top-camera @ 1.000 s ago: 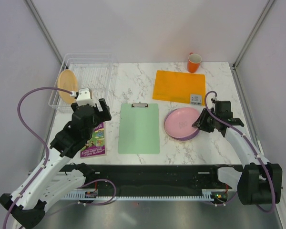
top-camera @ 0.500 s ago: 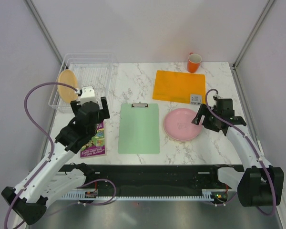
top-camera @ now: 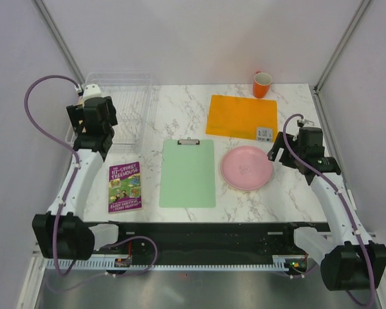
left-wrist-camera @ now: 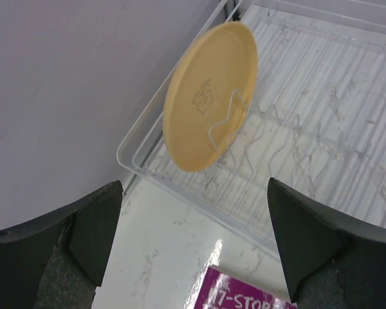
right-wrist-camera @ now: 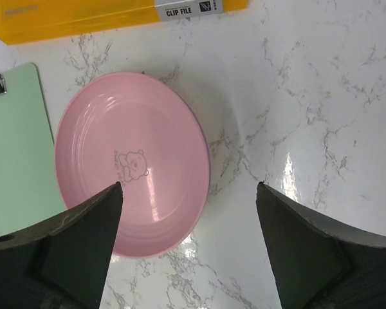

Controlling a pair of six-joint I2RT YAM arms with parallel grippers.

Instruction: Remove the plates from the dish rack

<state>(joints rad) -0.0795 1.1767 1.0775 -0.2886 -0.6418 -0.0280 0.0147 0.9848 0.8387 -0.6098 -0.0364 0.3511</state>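
Note:
One yellow-orange plate stands on edge in the wire dish rack, at its left end. In the top view my left gripper hovers over that end of the rack and hides the plate. It is open and empty, short of the plate. The pink plate lies flat on the marble right of the clipboard, with a thin lilac rim showing under it. My right gripper is open and empty above the pink plate's right edge. No second yellow-orange plate is visible.
A green clipboard lies mid-table. A purple book lies left of it, its corner showing in the left wrist view. An orange folder and an orange mug sit at the back right. Walls close in on both sides.
My left arm swung from beside the book up and back to the rack's left end. My right gripper let go of the pink plate, which now lies flat, and drew back to the right.

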